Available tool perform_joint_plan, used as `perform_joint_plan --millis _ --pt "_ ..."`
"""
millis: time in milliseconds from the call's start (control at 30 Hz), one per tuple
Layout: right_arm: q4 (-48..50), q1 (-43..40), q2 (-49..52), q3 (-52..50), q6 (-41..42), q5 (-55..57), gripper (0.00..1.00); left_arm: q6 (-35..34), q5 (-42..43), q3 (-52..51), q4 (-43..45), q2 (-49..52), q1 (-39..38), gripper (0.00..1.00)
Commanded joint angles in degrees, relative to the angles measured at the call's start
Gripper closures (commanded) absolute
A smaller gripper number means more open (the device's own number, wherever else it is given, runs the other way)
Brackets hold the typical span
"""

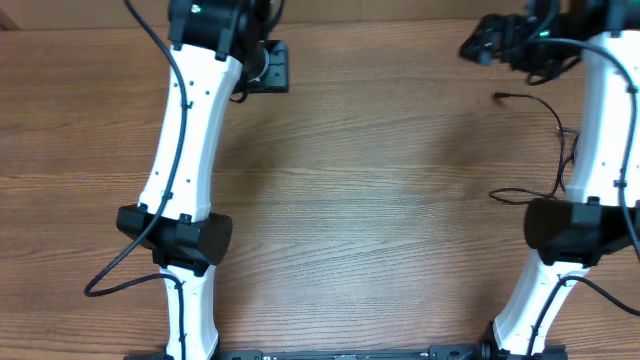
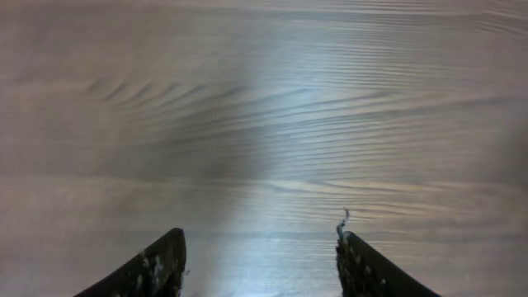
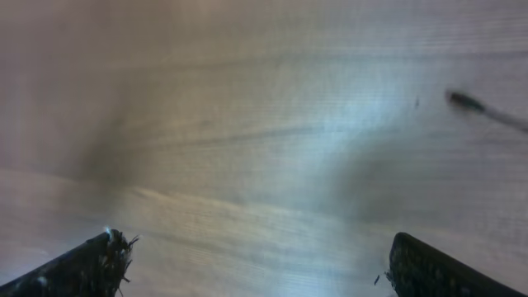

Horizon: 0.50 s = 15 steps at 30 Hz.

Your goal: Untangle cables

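A thin black cable [image 1: 556, 108] lies on the wooden table at the far right. One plug end [image 1: 498, 96] points left, and the cord loops down beside the right arm to another end [image 1: 496, 193]. Part of it is hidden under that arm. My right gripper [image 1: 478, 45] is open and empty, hovering just above and left of the plug. In the right wrist view the plug tip [image 3: 467, 101] shows at the upper right, away from the wide-open fingers [image 3: 257, 247]. My left gripper [image 1: 276, 66] is open and empty at the far left, over bare table [image 2: 260, 247].
The wooden table [image 1: 380, 200] fills the view. The left arm's thicker black cable [image 1: 110, 275] loops out near the table's left front. Both arm bases stand at the front edge.
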Motion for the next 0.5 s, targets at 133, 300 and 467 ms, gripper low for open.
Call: perform_joint_plan --millis 133,300,467 --pt "-0.52 6.88 -1.03 -1.27 8.87 11.5 0.0 -1.7 9.73 0.24 -0.85 -2.05 6.71 0.32" --pt "-0.52 9.29 -2.97 -6.67 11.1 11.47 0.0 0.31 8.79 -2.01 -0.85 -2.93 7.19 0.28" --pt "-0.52 9.57 -9.16 -18.45 11.08 13.27 0.0 1.31 3.72 -12.81 -0.85 -8.9 7.26 0.27"
